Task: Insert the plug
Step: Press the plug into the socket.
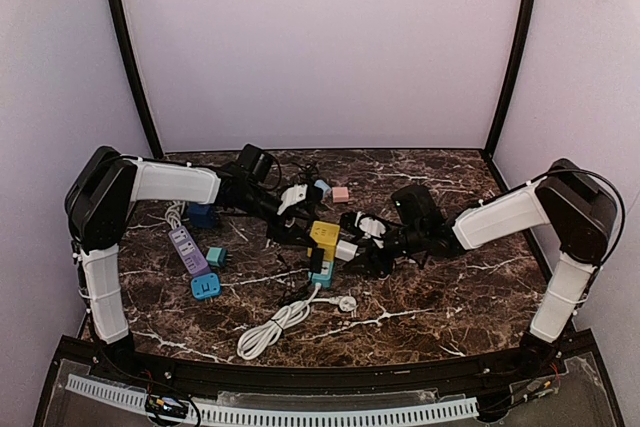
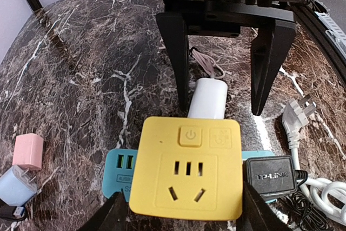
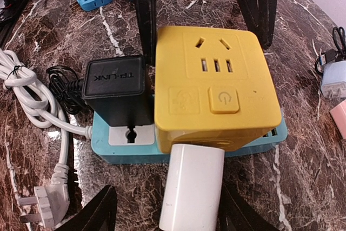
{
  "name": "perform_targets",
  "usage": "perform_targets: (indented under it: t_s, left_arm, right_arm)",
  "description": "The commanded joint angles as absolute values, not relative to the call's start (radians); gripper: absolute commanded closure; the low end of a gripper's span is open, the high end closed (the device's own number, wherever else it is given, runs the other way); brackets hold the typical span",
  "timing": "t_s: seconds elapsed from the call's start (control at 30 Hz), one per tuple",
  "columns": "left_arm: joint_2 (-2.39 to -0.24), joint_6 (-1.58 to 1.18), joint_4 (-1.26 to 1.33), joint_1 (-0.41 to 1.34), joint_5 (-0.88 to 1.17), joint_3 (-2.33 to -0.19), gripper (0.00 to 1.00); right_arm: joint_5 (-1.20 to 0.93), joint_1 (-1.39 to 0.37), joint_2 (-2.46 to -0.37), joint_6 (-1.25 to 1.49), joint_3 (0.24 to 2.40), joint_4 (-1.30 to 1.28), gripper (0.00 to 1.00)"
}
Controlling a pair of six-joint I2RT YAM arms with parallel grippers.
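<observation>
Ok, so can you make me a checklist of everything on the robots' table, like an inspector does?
Surface: dark marble table, no spills seen.
Job's things: yellow socket cube sits on teal power strip; white plug lies against the cube's side; black TP-LINK adapter is in the strip beside it.
Clutter: pink charger, light blue charger, purple strip, teal adapter.
Grippers: left gripper shut on the yellow cube; right gripper open, fingers either side of the white plug.
Cables: white coiled cord with a loose plug; thin black cord by the adapter.
Surroundings: pale walls, black frame posts.
</observation>
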State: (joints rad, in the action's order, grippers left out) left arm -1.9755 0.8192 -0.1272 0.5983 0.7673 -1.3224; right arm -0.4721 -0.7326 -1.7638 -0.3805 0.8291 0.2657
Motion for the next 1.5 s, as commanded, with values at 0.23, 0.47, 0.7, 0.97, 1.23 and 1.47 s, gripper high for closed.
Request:
perform_targets:
  t_s: [0.23,0.47,0.7,0.97,1.23,1.47]
  left_arm:
    - [-1.986,0.944,-0.169,0.597,0.832,-1.321,0.64]
    - [-1.989,0.977,-0.206,0.597,0.856,-1.316,0.77]
    - [-1.994,0.913,-0.181,0.619,0.83,-1.313,0.99]
    - [-1.979,0.697,0.054,0.65,0.84,-1.208,0.99]
    - [-1.999,0.602,0.22,0.674,0.919,-1.139,0.99]
    - [-2.008,0.576,0.269,0.695,0.986,-1.11,0.99]
  right_arm:
    - [-0.478,-0.713,-1.833,-0.376,0.882,0.294,0.56]
    - [-0.506,-0.712,-1.821,-0.41,0.908,0.285,0.92]
    - [-0.505,-0.714,-1.853,-0.429,1.029,0.175,1.0]
    - [-0.466,-0.77,-1.824,-0.387,1.033,0.263,1.0]
    - [-0.575,-0.78,-1.834,-0.436,1.085,0.282,1.0]
    - [-0.712,-0.793,-1.816,-0.55,1.112,0.28,1.0]
